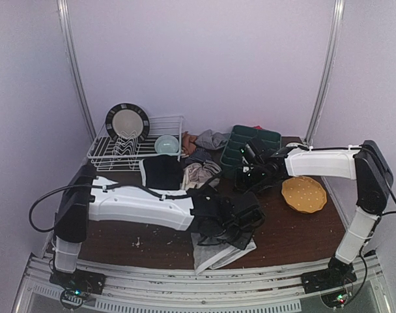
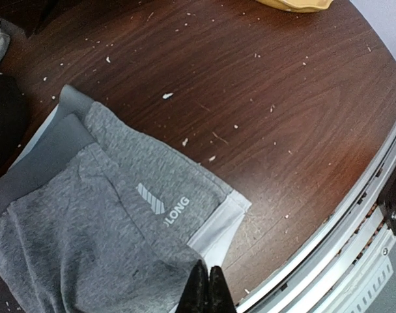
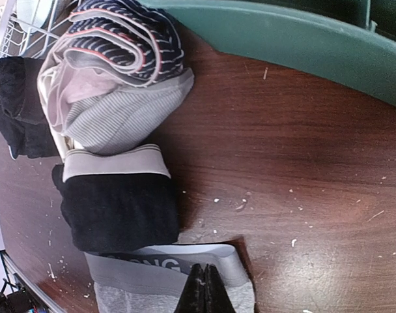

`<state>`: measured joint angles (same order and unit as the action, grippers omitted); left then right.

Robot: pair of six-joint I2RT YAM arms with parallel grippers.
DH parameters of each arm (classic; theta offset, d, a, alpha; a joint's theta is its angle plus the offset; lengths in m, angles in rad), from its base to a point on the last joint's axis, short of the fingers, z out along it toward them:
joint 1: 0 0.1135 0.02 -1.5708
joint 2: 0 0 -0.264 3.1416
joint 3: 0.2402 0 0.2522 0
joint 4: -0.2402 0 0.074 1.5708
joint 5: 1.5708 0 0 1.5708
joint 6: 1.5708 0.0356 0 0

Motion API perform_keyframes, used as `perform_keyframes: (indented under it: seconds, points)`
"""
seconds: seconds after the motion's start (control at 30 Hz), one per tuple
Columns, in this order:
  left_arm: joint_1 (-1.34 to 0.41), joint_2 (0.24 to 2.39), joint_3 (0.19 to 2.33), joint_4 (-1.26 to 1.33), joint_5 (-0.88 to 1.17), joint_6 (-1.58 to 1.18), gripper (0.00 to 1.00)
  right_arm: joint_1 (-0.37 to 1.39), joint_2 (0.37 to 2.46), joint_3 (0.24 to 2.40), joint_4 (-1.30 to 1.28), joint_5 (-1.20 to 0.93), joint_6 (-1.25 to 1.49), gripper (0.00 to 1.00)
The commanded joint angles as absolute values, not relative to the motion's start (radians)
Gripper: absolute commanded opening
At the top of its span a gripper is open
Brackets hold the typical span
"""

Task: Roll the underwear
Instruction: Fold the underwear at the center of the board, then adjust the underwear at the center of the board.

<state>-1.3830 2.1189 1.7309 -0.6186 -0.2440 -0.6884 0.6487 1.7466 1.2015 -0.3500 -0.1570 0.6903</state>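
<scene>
Left wrist view: we see our left gripper (image 2: 208, 287) with its two black fingers pressed together and nothing between them, at the near hem of the light grey underwear (image 2: 107, 215); we cannot tell whether they touch the cloth. That garment lies spread flat on the table (image 2: 269, 98), close to its near edge, with a pale logo facing up and a darker waistband on its far side. Pale crumbs dot the wood around it.

Our right gripper (image 3: 203, 287) is also closed and empty, hanging over the middle of the table, with a lettered grey waistband just past its fingertips. Beyond that lies the black underwear (image 3: 120, 208), folded, with a pale band along one side. Further toward the far edge sits a heap with the navy striped underwear (image 3: 126, 36) on top of beige-pink underwear (image 3: 64, 91), just beside a green bin (image 3: 302, 39). A yellow plate (image 1: 304, 193) rests near the right edge, and a white dish rack (image 1: 136, 147) stands at the far left corner.
</scene>
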Motion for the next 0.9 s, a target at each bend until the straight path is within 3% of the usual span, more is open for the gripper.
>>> perform_keyframes:
  seconds: [0.0,0.03,0.07,0.2,0.3,0.33,0.37,0.5,0.6,0.8,0.87]
  points:
    - [-1.352,2.19,1.782,-0.555,-0.182,-0.667,0.0,0.616,1.707,1.156,-0.358,-0.16,0.679,0.0]
    - [-1.351,2.201,1.788,-0.554,-0.161,-0.663,0.0,0.611,1.696,1.143,-0.358,-0.163,0.678,0.0]
    - [-1.352,2.208,1.792,-0.554,-0.145,-0.658,0.0,0.608,1.682,1.129,-0.356,-0.166,0.675,0.07]
    - [-1.353,2.175,1.77,-0.533,-0.118,-0.633,0.54,0.608,1.596,1.08,-0.351,-0.171,0.673,0.34]
    - [-1.359,2.103,1.73,-0.528,-0.125,-0.612,0.82,0.609,1.536,1.032,-0.341,-0.172,0.685,0.45]
    - [-1.36,2.073,1.715,-0.53,-0.126,-0.602,0.96,0.611,1.52,1.025,-0.341,-0.175,0.685,0.47]
    - [-1.362,2.03,1.697,-0.536,-0.125,-0.597,0.97,0.615,1.503,1.007,-0.343,-0.178,0.683,0.48]
    - [-1.364,1.86,1.544,-0.525,-0.166,-0.616,0.98,0.668,1.465,0.943,-0.321,-0.194,0.679,0.49]
    - [-1.336,1.753,1.4,-0.488,-0.202,-0.64,0.91,0.71,1.485,0.917,-0.281,-0.218,0.689,0.47]
    - [-1.227,1.709,1.197,-0.381,-0.139,-0.726,0.47,0.747,1.604,0.953,-0.238,-0.248,0.692,0.4]
    - [-1.217,1.726,1.184,-0.379,-0.145,-0.734,0.42,0.749,1.648,0.971,-0.235,-0.254,0.689,0.38]
